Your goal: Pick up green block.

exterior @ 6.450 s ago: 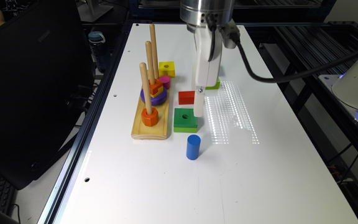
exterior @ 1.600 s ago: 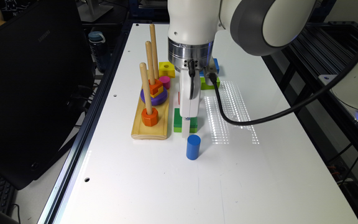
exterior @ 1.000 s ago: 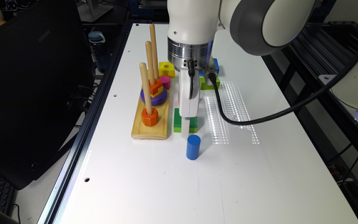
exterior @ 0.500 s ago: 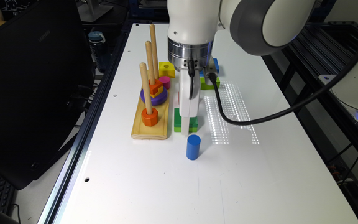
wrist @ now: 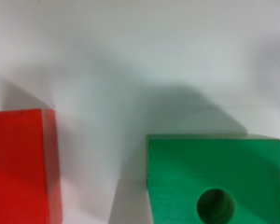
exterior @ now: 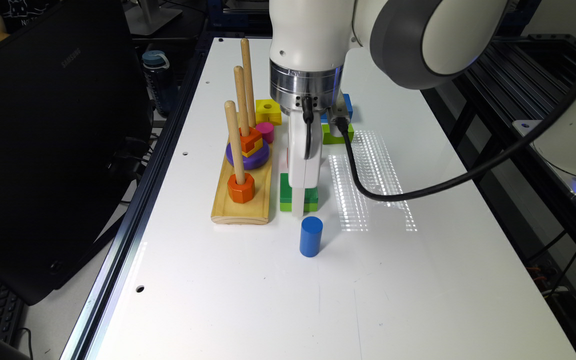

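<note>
The green block [exterior: 285, 193] lies flat on the white table beside the wooden peg board, dark green on top and lime on its sides. Much of it is covered by my gripper [exterior: 299, 210], which reaches straight down onto it until its white tip is at the block's near edge. In the wrist view the green block [wrist: 214, 177] sits close below the camera, its round hole showing. These frames do not reveal whether the gripper is open or shut.
A red block [wrist: 18, 163] lies next to the green one. A blue cylinder [exterior: 311, 236] stands just in front. The peg board [exterior: 242, 202] with rings stands at the exterior view's left. Yellow [exterior: 268, 109], pink [exterior: 266, 131], lime [exterior: 338, 134] and blue [exterior: 347, 105] pieces sit behind.
Since 6.5 s ago the arm has come down and shifted over the green block, covering it. Over the last 1.6 s nothing has visibly moved.
</note>
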Motion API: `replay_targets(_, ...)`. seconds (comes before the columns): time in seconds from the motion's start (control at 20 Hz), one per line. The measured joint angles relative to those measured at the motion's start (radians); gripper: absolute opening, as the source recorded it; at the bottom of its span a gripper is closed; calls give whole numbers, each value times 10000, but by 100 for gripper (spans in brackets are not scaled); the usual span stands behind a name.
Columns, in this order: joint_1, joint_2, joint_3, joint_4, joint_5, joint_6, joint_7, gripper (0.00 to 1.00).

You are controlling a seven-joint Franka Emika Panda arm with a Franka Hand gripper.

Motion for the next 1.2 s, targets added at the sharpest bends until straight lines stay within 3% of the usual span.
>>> replay_targets(0.5,0,0,0,0,0,0,0,100)
replay_targets(0.55,0,0,0,0,0,0,0,0)
replay_targets(1.2,-16,-2,13,-3,0,0,-1,0)
